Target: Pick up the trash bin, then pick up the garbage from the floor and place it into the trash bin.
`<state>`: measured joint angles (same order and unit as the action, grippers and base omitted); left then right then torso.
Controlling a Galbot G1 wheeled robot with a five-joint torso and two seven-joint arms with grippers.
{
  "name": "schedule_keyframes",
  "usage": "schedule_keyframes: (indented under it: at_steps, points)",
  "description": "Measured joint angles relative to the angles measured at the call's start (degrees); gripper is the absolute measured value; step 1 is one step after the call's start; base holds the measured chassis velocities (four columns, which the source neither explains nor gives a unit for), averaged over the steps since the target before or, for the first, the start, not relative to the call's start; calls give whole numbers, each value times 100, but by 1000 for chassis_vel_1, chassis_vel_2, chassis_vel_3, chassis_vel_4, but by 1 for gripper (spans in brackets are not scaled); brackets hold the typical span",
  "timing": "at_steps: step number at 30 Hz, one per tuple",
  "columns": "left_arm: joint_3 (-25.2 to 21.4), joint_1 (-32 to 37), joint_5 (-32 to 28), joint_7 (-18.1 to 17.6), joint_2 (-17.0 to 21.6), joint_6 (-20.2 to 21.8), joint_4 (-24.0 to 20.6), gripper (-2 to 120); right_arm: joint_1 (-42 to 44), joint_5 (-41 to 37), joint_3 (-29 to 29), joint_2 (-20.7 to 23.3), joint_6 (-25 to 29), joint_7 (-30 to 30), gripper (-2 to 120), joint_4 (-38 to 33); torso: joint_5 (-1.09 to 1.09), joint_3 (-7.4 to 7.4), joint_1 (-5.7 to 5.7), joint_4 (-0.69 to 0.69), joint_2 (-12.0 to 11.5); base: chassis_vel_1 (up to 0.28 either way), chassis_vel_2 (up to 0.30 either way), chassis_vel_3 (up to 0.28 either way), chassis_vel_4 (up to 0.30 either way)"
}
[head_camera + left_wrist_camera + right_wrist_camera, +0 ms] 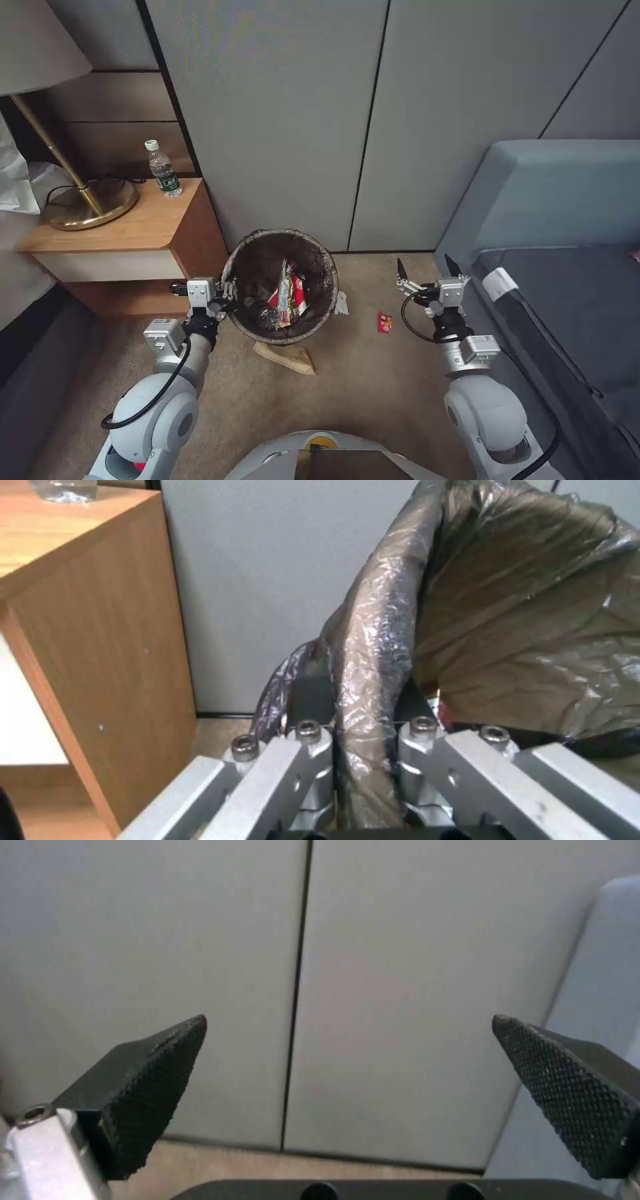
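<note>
The trash bin, lined with a dark bag, is in the middle of the head view near the wall. Red snack packets and a plastic bottle lie inside it. My left gripper is shut on its left rim; the left wrist view shows the fingers clamping the bag-covered rim. I cannot tell whether the bin is clear of the floor. Garbage on the carpet: a small red packet, a white scrap and a tan piece in front of the bin. My right gripper hangs open, to the right of the red packet.
A wooden nightstand stands left of the bin with a brass lamp and a green-labelled water bottle on it. A blue-grey sofa borders the right side. Grey wall panels close off the back.
</note>
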<state>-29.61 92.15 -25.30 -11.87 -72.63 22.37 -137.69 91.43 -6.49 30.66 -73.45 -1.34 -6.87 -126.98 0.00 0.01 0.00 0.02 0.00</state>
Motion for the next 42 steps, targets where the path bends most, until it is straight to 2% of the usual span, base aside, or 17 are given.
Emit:
schedule_keyframes:
  at_steps: [7,15,23,27,42]
  points:
    - [-4,6,-1,-1,6,0,-9,7,121,-119,62,373,-136,41,100,342,1,-1,0,-3,0,-6,22,18,-12]
    - [-40,30,-12,-16,12,12,-61,7,323,-514,102,665,-198,449,100,947,0,-1,0,-4,0,0,0,0,0]
    - [-45,94,-7,-19,-1,23,-136,7,-94,-751,-157,668,-309,518,100,1610,1,-1,-1,-2,0,0,0,0,0]
    - [-64,114,-5,-25,18,25,-156,7,-320,-1090,-333,702,-717,499,100,1858,0,-1,0,-2,0,0,0,0,0]
    - [-91,122,-7,-19,54,20,-160,7,-867,-1634,-715,630,-1304,249,100,2795,0,-1,-1,-2,0,0,0,0,0]
